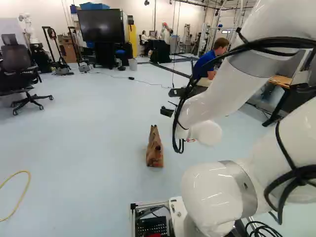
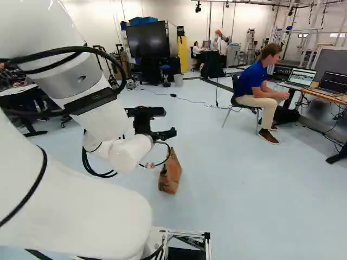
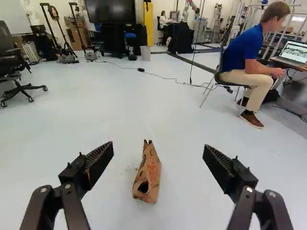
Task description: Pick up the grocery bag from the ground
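Where the grocery bag (image 3: 152,172) stands: upright on the floor (image 3: 96,115), ahead of the gripper (image 3: 158,149) and lined up between its fingers, but well out of their reach.
Gripper: fingers wide apart, nothing in them, lots of room either side of the bag.
Bag material: looks like brown paper, so I'd expect soft, crinkly walls that cave in if you squeeze.
Bag weight: honestly can't tell what's inside; the slim, creased shape makes me guess light, maybe near empty.
Top edge (image 3: 148,144): pinched narrow with a notch in it, and imo that's the spot to grab. Go down over it, close across the thin way, get a decent bite below the notch.
Dark patch (image 3: 143,187): low on the near end, could be a hole or just print, so I'd stay off it.
Likely trouble: tearing, or tipping it over with a fingertip.
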Tool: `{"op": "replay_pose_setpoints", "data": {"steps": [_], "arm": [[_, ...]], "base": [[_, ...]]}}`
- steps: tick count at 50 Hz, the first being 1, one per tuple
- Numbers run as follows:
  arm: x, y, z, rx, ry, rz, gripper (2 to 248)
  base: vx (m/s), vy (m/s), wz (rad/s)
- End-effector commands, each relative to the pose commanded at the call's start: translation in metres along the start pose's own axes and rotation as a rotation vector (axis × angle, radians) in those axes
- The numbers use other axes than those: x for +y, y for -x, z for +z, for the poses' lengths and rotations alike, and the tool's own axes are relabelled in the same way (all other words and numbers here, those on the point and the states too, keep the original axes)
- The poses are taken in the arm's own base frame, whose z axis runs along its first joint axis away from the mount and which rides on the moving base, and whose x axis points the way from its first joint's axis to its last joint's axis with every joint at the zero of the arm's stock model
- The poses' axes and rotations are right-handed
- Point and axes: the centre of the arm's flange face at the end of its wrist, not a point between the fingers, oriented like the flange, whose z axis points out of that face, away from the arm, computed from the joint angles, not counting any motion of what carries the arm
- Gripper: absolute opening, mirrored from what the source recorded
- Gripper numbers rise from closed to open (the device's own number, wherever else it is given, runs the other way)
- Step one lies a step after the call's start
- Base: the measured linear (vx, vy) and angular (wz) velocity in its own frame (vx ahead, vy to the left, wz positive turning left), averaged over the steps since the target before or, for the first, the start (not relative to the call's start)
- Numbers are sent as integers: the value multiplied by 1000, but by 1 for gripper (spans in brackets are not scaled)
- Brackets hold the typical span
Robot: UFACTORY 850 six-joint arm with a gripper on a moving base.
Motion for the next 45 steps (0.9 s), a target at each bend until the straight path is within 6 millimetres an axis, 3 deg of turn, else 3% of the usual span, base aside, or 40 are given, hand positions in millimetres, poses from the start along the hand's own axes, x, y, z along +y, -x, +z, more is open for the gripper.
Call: {"op": "replay_pose_setpoints", "data": {"steps": [9, 10, 25, 45], "arm": [[0, 0, 0, 0, 0, 0, 247], [0, -5, 10, -5, 0, 0, 247], [0, -16, 39, -46, 0, 0, 247], [-5, -15, 88, -306, -13, -7, 247]], "base": [[251, -4, -30], [240, -10, -33], [38, 1, -12], [0, 0, 0]]}}
